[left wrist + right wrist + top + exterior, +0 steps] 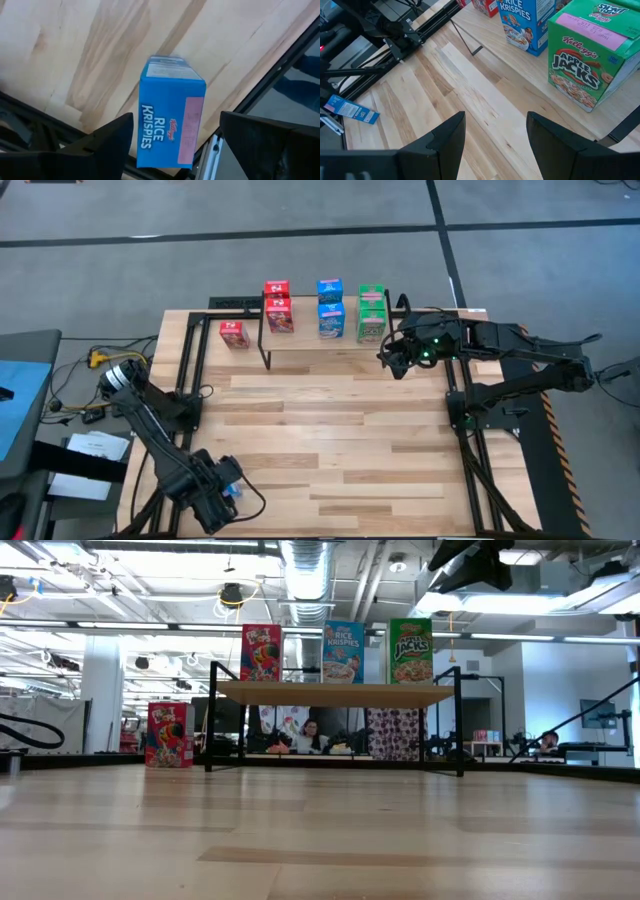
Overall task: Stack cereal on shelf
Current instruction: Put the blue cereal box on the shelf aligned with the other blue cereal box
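Observation:
A blue Rice Krispies box point(170, 120) lies flat on the tabletop near its near left corner; it also shows in the high view point(232, 488). My left gripper point(175, 117) is open above it, one finger on either side and a gap to each. The shelf point(320, 345) stands at the far middle of the table. A red box point(261, 652), a blue box point(343, 650) and a green box point(410, 650) stand upright on its board. Three more boxes point(329, 288) show behind them. Another red box point(234, 333) stands on the table left of the shelf. My right gripper point(395, 360) is open and empty off the shelf's right end.
The shelf's black wire legs point(465, 42) stand on the table near my right gripper. The green Apple Jacks box point(582, 62) is close in front of it. Black frame rails point(195, 370) run along the table's left and right edges. People sit in the room behind point(310, 732).

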Robot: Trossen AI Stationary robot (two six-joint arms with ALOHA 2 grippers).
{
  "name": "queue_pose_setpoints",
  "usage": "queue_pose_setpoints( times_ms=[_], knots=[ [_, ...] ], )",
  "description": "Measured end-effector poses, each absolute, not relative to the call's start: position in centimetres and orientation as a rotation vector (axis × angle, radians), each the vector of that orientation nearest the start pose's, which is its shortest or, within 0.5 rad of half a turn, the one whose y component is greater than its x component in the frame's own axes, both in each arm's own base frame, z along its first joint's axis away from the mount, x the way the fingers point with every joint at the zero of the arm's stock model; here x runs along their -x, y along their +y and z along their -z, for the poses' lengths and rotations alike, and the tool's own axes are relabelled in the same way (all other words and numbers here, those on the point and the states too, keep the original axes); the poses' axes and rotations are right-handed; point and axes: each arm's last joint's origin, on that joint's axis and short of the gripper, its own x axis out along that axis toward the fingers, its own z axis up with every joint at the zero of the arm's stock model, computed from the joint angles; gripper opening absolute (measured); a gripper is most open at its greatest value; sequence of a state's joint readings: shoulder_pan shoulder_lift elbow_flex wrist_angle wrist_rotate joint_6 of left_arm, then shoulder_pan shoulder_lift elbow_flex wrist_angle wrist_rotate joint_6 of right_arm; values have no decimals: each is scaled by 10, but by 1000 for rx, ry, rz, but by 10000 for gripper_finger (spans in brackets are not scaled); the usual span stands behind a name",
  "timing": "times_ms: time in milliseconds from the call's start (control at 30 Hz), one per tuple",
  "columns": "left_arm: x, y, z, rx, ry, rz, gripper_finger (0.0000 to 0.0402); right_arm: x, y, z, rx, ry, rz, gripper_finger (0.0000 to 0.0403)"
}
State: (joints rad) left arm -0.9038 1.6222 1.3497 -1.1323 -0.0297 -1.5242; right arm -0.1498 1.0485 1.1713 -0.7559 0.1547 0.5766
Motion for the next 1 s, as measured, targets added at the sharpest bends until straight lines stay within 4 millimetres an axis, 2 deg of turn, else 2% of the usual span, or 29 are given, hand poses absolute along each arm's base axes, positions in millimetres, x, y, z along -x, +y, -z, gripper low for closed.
queue_pose_setpoints(
  times_ms=[267, 500, 833, 1000],
  knots=[
    [-183, -236, -250, 586, 1463, -375, 286, -199, -35, -365, -552, 532, 469, 235],
    [-186, -241, -242, 617, 1468, -283, 283, -199, -35, -365, -553, 532, 469, 235],
    [-186, -241, -242, 570, 1463, -246, 213, -199, -35, -365, -553, 532, 469, 235],
    [-186, -241, -242, 556, 1464, -233, 192, -199, -35, -365, -553, 532, 469, 235]
  ],
)
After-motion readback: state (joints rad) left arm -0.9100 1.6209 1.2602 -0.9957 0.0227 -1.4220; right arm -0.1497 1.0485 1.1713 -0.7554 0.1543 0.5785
